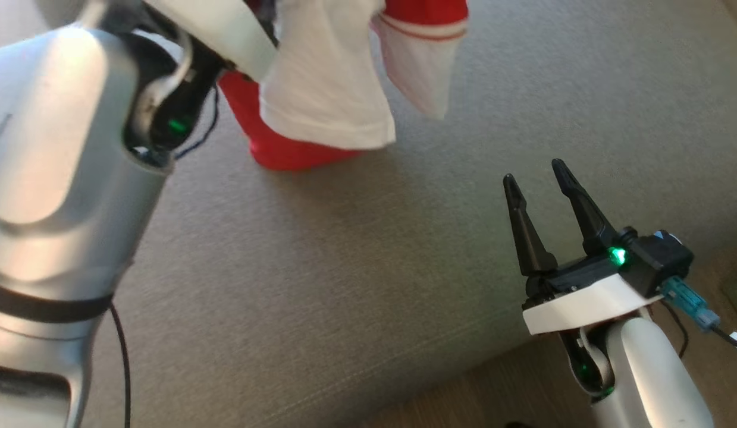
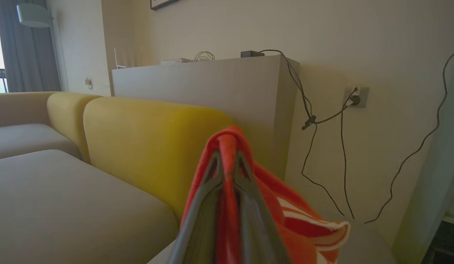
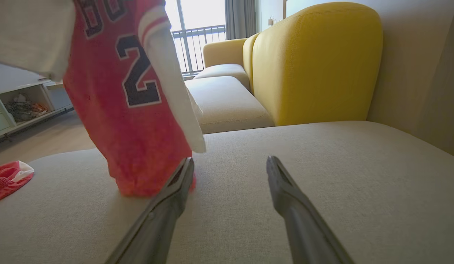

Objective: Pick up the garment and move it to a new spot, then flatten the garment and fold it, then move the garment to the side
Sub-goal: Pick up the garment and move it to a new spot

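Note:
The garment [image 1: 320, 89] is a red jersey with white sleeves and dark numbers; it hangs from above with its lower hem touching the grey sofa seat [image 1: 368, 261]. In the right wrist view the garment [image 3: 124, 110] dangles at the left, hem on the cushion. My left gripper [image 2: 227, 165] is shut on a red fold of the garment [image 2: 270, 205], held up in the air. My right gripper [image 1: 538, 172] is open, low over the seat at the right, apart from the cloth. Its open fingers [image 3: 175, 187] frame bare cushion.
A yellow sofa backrest [image 3: 314, 62] rises behind the seat. A second red and white cloth [image 3: 8, 176] lies at the seat's far left edge. A white cabinet [image 2: 201, 84], wall cables [image 2: 322, 121] and a low shelf [image 3: 25, 106] stand around. Wood floor [image 1: 523, 386] borders the seat.

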Tool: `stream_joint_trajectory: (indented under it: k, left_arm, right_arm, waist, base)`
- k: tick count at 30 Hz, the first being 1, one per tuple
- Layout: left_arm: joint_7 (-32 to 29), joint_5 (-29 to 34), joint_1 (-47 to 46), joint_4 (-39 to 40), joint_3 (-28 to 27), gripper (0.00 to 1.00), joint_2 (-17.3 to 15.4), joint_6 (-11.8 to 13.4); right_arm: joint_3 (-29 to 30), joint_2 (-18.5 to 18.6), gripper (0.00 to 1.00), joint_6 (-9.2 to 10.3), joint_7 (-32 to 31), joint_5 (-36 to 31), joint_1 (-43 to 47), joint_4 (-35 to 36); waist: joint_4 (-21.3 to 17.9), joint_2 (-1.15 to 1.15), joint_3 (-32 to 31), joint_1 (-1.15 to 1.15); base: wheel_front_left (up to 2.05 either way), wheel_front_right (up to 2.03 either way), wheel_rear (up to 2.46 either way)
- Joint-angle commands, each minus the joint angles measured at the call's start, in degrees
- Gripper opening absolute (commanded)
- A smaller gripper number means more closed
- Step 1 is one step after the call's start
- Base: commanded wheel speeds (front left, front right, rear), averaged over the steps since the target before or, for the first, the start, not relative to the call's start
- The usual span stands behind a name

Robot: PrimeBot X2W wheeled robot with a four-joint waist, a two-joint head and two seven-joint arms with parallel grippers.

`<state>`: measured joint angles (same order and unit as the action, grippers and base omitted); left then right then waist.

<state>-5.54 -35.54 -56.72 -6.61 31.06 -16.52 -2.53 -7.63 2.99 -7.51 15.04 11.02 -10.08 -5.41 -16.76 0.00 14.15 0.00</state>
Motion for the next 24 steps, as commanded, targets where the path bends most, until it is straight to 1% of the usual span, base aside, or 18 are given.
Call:
stream_joint_trajectory:
  k: [1,5,7,9,11,12,13,16,18,21,24]
  left_arm:
    - [-0.39,0.05,-2.88,0.96,-1.84,0.0,-1.68,0.14]
    - [-0.54,0.04,-0.21,-3.14,0.1,0.0,-0.93,0.12]
    - [-0.53,0.26,1.66,-6.46,1.05,0.0,-0.97,0.27]
    - [0.55,-1.03,4.06,-10.06,0.95,0.0,0.13,0.56]
    - [3.2,-0.92,5.91,-13.8,1.0,0.0,0.91,0.92]
    - [6.2,-0.42,7.33,-17.83,1.29,0.9,1.71,1.01]
    - [7.94,-0.33,7.87,-19.74,1.26,1.0,2.31,1.07]
    - [13.51,-0.16,9.33,-23.98,1.29,1.0,4.58,0.92]
    - [17.32,0.43,10.84,-25.43,1.36,1.0,6.0,1.42]
    - [19.98,2.58,14.26,-25.35,1.12,1.0,7.04,3.39]
    - [20.47,3.61,19.83,-22.2,-1.65,1.0,7.77,5.51]
  right_arm:
    - [-1.44,-0.12,1.0,0.02,-0.04,0.47,-2.35,2.39]
    - [-2.16,-0.12,1.0,0.02,-0.04,1.43,-2.61,3.27]
    - [-2.77,-0.12,1.0,0.02,-0.04,3.58,-2.84,4.81]
    - [-3.49,-0.12,1.0,0.02,-0.04,4.21,-3.04,6.21]
    - [-3.97,-0.12,1.0,0.02,-0.04,4.68,-3.18,7.31]
    - [-4.36,-0.12,1.0,0.02,-0.04,4.49,-3.36,7.83]
    - [-4.4,-0.12,1.0,0.02,-0.04,4.34,-3.41,7.95]
    - [-4.03,-0.12,1.0,0.02,-0.04,3.35,-3.11,7.89]
    - [-3.09,-0.12,1.0,0.02,-0.04,2.33,-2.33,7.47]
    - [-2.78,-0.12,1.0,0.02,-0.04,0.4,-0.96,6.28]
    - [-2.4,-0.12,1.0,0.02,-0.04,-1.52,0.42,4.99]
  waist:
    - [-2.07,0.0,1.73,0.0]
    - [-3.42,0.0,3.19,0.0]
    - [-3.57,0.0,3.87,0.0]
    - [-3.39,0.0,4.64,0.0]
    - [-2.91,0.0,5.34,0.0]
    - [-2.19,0.0,5.83,0.0]
    - [-1.75,0.0,5.87,0.0]
    - [0.25,0.0,5.15,0.0]
    - [2.14,0.0,3.77,0.0]
    - [4.85,0.0,1.23,0.0]
    - [7.65,0.0,-1.84,0.0]
  base:
    - [0.0,0.0,0.0]
    - [0.0,0.0,0.0]
    - [0.0,0.0,0.0]
    - [0.0,0.0,0.0]
    - [0.0,0.0,0.0]
    - [0.0,0.0,0.0]
    - [0.0,0.0,0.0]
    - [0.0,0.0,0.0]
    - [0.0,0.0,0.0]
    - [0.0,0.0,0.0]
    - [0.0,0.0,0.0]
